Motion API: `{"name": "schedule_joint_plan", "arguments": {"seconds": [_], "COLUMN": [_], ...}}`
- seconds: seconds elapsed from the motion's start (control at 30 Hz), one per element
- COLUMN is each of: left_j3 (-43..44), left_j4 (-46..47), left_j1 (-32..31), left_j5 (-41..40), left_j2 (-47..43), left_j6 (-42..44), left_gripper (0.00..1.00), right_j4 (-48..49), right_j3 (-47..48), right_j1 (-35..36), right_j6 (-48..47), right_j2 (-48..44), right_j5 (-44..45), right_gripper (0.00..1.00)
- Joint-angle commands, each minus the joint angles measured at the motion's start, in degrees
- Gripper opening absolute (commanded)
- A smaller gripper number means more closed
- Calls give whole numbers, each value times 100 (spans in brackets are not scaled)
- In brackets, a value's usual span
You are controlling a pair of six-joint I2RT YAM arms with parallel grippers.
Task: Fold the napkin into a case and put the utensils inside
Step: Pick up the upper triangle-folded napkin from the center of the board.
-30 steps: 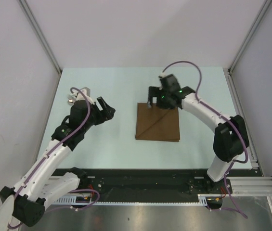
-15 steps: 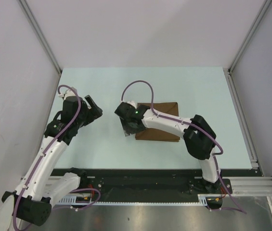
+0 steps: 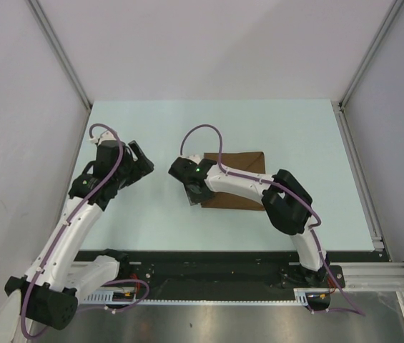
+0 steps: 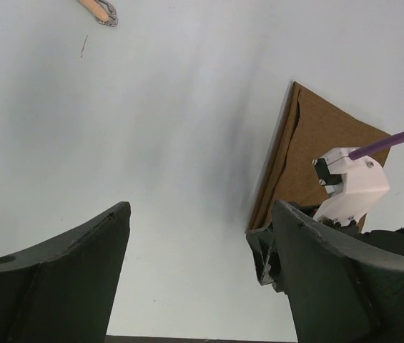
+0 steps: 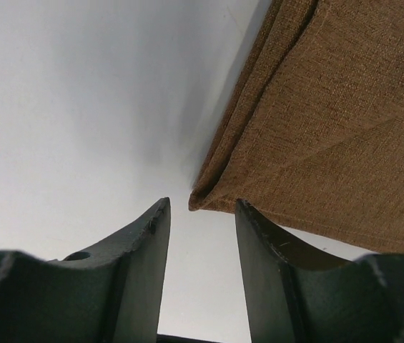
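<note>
At the near-left corner of the thin, dark-brown, square cloth napkin (image 5: 316,128), the right gripper (image 5: 202,204) is set low over the pale blue-green table (image 3: 294,136). Its two dark fingers (image 5: 144,250) stand a narrow gap apart, with bare table showing between them. The napkin's layered corner sits right at the mouth of that gap, its tip nearer the left-hand finger, and it is not visibly pinched.

From above, the right gripper (image 3: 191,193) is reached out across the napkin (image 3: 248,163), and the white arm covers much of the cloth. The napkin lies flat near the middle of the table, folded, with doubled edges showing along its left side.

Well to the left, the left gripper (image 4: 198,207) hangs above bare table with its fingers spread wide and nothing between them. In its wrist view, a small utensil (image 4: 100,11) with a tan handle and a silvery metal end lies at the far edge, well apart from the napkin (image 4: 309,136).
</note>
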Motion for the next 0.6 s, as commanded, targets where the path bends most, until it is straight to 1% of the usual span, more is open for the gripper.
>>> {"name": "schedule_joint_plan", "arguments": {"seconds": [0.0,0.23,0.33,0.43,0.47,0.5,0.57], "left_j3": [214,179,109,65,47,29,-6], "left_j4": [16,43,96,157,192,253,298], "left_j1": [56,83,109,162,179,205,319], "left_j5": [73,73,125,213,248,283,450], "left_j2": [63,142,151,195,204,230,309], "left_j6": [-100,-100,-126,-109,-91,-56,-47], "left_gripper": [85,85,85,85,85,86,87], "right_j4": [83,451,680,935,962,997,1032], "right_j3": [164,-301,-547,-793,-907,-952,-1092], "right_j1": [-47,-214,-311,-425,-451,-460,-478], "right_j6": [32,5,-39,-21,-30,-21,-47], "right_j2": [143,109,144,144,152,126,91], "right_j5": [69,-106,-247,-440,-493,-502,-450], "right_gripper": [47,45,38,33,31,26,21]}}
